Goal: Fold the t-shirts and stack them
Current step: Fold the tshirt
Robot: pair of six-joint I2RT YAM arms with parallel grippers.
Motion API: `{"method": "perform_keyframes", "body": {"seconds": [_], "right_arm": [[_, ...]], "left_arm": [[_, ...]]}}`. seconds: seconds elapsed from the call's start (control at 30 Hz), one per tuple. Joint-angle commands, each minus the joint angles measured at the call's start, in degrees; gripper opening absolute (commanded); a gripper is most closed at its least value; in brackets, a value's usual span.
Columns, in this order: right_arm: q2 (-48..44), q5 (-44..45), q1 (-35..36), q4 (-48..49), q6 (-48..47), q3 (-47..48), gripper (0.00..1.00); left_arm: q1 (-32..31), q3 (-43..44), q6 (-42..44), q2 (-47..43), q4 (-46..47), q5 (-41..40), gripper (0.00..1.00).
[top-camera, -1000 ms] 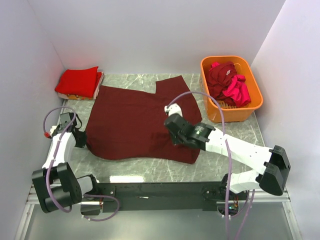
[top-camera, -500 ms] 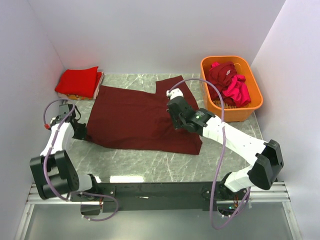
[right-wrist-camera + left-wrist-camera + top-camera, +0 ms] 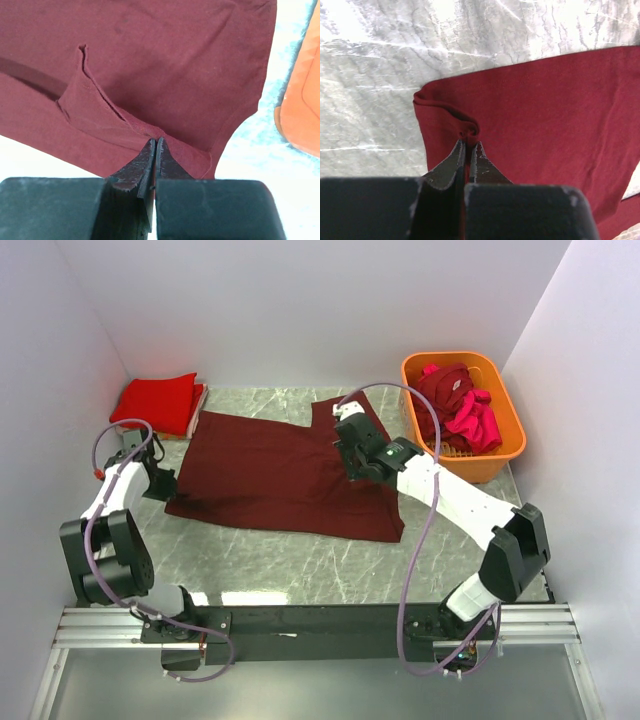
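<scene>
shirt (image 3: pixel 270 475): maroon, spread flat at centre, long axis left to right
left claw (image 3: pixel 469 144): pinching its left edge
right claw (image 3: pixel 155 142): pinching a fold by its right sleeve
relation: cloth spans between both claws

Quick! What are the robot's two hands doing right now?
Left gripper: shut, pinching the maroon t-shirt near its corner.
Right gripper: shut, pinching a fold of the same t-shirt.
</scene>
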Motion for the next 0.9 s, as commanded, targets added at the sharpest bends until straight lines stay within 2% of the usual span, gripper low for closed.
{"method": "perform_keyframes", "body": {"seconds": [0.0, 0.5, 0.6, 0.63, 0.67, 0.7, 0.77, 0.8, 0.87], "right_arm": [[1.37, -0.71, -1.11, 1.07, -1.39, 3.87, 0.0], [9.9, -0.97, -5.24, 2.47, -2.88, 10.45, 0.0], [12.71, -1.15, -6.65, 2.48, -2.97, 13.0, 0.0], [13.41, -0.62, -6.91, 2.57, -3.15, 13.53, 0.0], [15.07, -0.1, -7.18, 2.22, -3.15, 14.06, 0.0], [15.87, 0.69, -7.27, 1.87, -3.23, 15.46, 0.0], [18.24, 2.88, -7.62, 2.21, -3.58, 16.61, 0.04], [19.04, 3.07, -7.88, 2.48, -3.76, 17.83, 0.17], [21.14, 4.56, -8.49, 1.69, -2.81, 19.68, 0.39]], "left_arm": [[-0.44, 2.84, -0.96, 1.4, 0.22, -0.37, 0.01], [-2.2, 9.43, -2.28, 10.89, 0.84, -1.24, 0.02], [-2.2, 11.54, -2.63, 12.03, -0.29, -3.17, 0.25], [-2.2, 12.24, -2.54, 12.13, -0.47, -3.62, 0.45], [-2.11, 13.9, -2.89, 12.21, -1.17, -4.05, 0.54], [-2.11, 14.7, -2.89, 12.13, -1.96, -4.84, 0.71], [-2.11, 16.89, -3.33, 11.69, -2.93, -6.07, 0.9], [-2.11, 17.6, -2.9, 11.17, -3.11, -6.17, 0.99], [-2.11, 19.44, -3.15, 10.37, -4.78, -7.66, 0.99]]}}
